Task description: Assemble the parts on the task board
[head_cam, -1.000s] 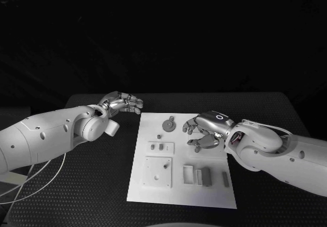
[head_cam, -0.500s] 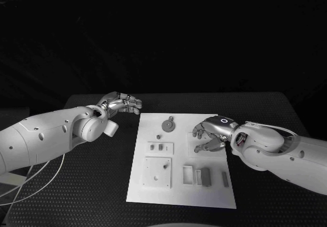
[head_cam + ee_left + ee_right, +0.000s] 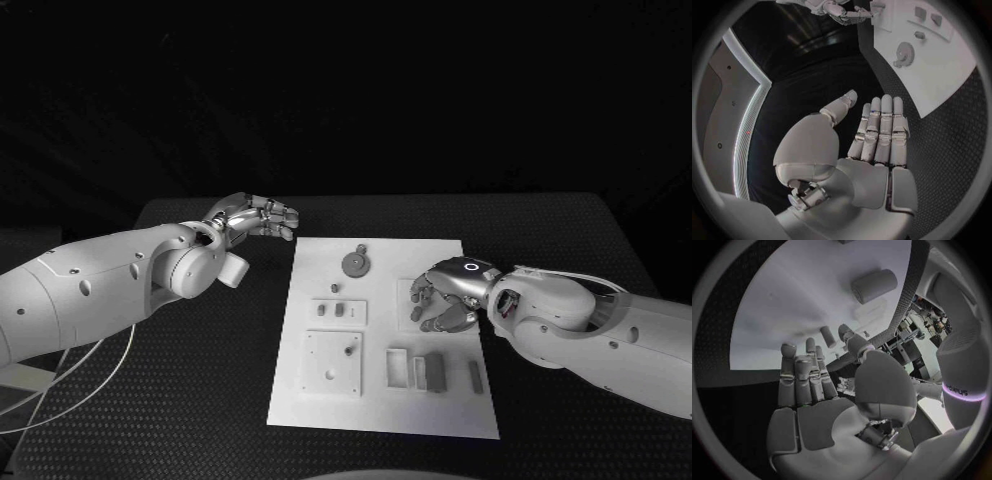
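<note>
I saw the flat white rectangular task board lying mid-table on the black textured table, small grey parts standing on it. My right hand hovered over its right middle, fingers released, grasping nothing. My left hand hung beyond the board's far left corner, released, empty.

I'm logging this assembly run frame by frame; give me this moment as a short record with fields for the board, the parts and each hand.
board: white task board lying flat on the black table
round part: disc-shaped piece at the board's far end
small parts: pieces in the middle and near the robot, including a slim bar at the near right
left hand: left hand off the board to its left, over the table, fingers together, holding nothing
right hand: right hand over the board's right side, fingers curled down, holding nothing
</note>
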`<move>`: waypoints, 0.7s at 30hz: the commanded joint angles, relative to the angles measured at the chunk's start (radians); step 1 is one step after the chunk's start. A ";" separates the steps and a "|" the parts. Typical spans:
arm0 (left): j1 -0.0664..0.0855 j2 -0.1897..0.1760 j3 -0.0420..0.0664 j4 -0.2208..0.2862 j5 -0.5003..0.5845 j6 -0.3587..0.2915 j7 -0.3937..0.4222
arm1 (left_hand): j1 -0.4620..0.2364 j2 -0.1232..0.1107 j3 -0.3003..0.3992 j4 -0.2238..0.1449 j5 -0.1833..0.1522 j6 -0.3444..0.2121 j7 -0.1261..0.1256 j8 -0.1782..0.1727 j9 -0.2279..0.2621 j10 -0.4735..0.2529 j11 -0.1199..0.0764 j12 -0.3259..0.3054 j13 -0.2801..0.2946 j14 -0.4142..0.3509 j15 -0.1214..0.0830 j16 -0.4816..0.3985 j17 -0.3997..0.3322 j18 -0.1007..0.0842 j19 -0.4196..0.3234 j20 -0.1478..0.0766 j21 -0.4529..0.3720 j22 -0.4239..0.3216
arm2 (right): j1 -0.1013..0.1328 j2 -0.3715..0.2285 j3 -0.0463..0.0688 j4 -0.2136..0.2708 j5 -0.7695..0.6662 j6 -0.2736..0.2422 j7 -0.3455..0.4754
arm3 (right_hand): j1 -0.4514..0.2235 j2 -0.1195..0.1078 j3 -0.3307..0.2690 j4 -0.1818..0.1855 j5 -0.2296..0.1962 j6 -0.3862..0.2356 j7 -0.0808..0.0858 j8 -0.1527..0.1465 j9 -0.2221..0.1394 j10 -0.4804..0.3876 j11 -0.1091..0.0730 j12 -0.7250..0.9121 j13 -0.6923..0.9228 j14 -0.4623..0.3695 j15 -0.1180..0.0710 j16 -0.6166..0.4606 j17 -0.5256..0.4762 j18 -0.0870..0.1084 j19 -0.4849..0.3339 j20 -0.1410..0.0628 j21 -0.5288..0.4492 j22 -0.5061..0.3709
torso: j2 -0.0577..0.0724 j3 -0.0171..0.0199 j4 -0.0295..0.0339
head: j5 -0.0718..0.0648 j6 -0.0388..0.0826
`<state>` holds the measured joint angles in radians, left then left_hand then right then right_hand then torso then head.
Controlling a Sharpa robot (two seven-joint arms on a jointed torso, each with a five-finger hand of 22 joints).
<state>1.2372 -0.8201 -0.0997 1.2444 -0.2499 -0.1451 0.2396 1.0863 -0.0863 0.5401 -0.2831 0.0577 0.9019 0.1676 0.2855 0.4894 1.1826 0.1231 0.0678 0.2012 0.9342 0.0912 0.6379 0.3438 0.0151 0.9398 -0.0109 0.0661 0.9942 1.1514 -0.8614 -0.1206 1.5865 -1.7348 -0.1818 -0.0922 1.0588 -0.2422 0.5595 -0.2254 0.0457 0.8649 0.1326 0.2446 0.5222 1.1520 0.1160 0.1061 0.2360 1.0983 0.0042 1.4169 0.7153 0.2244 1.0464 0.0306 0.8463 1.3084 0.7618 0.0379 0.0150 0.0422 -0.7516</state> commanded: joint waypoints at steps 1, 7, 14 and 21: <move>0.001 0.002 0.001 0.001 0.006 0.015 0.011 | 0.003 0.005 -0.005 0.000 -0.001 -0.005 0.001 0.006 -0.001 0.002 0.000 0.002 -0.002 0.001 0.005 -0.003 0.002 0.012 0.001 0.007 0.001 -0.001 | -0.007 0.008 -0.001 -0.001 -0.018 -0.002 0.009 | 0.025 0.012 0.007 -0.002 0.004 0.008 -0.004 0.005 0.003 0.000 -0.003 0.000 0.002 -0.003 -0.001 0.004 0.002 0.037 -0.001 -0.003 0.002 0.017 | 0.000 -0.0001 -0.0007 | 0.001 -0.001; 0.001 0.002 0.001 0.000 0.006 0.017 0.011 | 0.002 0.005 -0.005 0.001 -0.001 -0.005 0.001 0.006 -0.001 0.002 0.000 0.002 -0.002 0.001 0.005 -0.004 0.003 0.013 0.001 0.007 0.001 -0.002 | -0.017 0.026 -0.001 -0.007 -0.018 -0.013 0.019 | 0.064 0.079 0.005 -0.044 0.004 0.035 0.005 0.024 0.010 0.032 -0.017 0.020 0.011 0.012 -0.016 0.006 -0.002 0.037 0.007 -0.009 0.010 0.018 | 0.000 0.0000 0.0011 | 0.000 -0.003; 0.001 0.001 0.001 0.000 0.006 0.019 0.010 | 0.001 0.006 -0.006 0.001 -0.001 -0.005 0.001 0.006 -0.002 0.002 0.000 0.002 -0.002 0.001 0.005 -0.005 0.004 0.013 0.001 0.007 0.001 -0.002 | -0.020 0.031 -0.001 -0.009 -0.023 -0.030 0.019 | 0.087 0.136 0.008 -0.065 0.004 0.065 0.010 0.041 0.014 0.067 -0.032 0.039 0.020 0.024 -0.029 0.005 -0.005 0.037 0.012 -0.012 0.015 0.018 | 0.000 -0.0003 0.0009 | 0.002 -0.006; 0.001 0.000 0.001 -0.001 0.006 0.020 0.010 | 0.000 0.007 -0.006 0.002 -0.001 -0.006 0.001 0.006 -0.002 0.002 0.000 0.002 -0.003 0.001 0.005 -0.006 0.005 0.013 0.001 0.007 0.001 -0.003 | -0.021 0.032 -0.001 -0.009 -0.042 -0.042 0.014 | 0.123 0.149 0.101 -0.049 0.004 0.101 0.006 0.055 0.012 0.094 -0.043 0.052 0.026 0.032 -0.041 -0.001 -0.010 0.037 0.019 -0.010 0.014 0.015 | 0.000 -0.0005 0.0002 | 0.003 -0.013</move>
<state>1.2371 -0.8204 -0.0998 1.2425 -0.2498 -0.1405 0.2393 1.0863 -0.0863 0.5401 -0.2831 0.0577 0.9019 0.1676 0.2855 0.4884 1.1826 0.1230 0.0678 0.1995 0.9343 0.0912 0.6379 0.3476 0.0151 0.9398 -0.0108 0.0661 0.9924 1.1319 -0.8316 -0.1208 1.5756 -1.7521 -0.2092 -0.0863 1.1751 -0.0995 0.6542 -0.2744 0.0456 0.9611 0.1376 0.2958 0.5351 1.2396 0.0730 0.1526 0.2571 1.1300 -0.0285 1.4204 0.7069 0.2247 1.0587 0.0230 0.8578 1.3084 0.7620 0.0373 0.0151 0.0454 -0.7633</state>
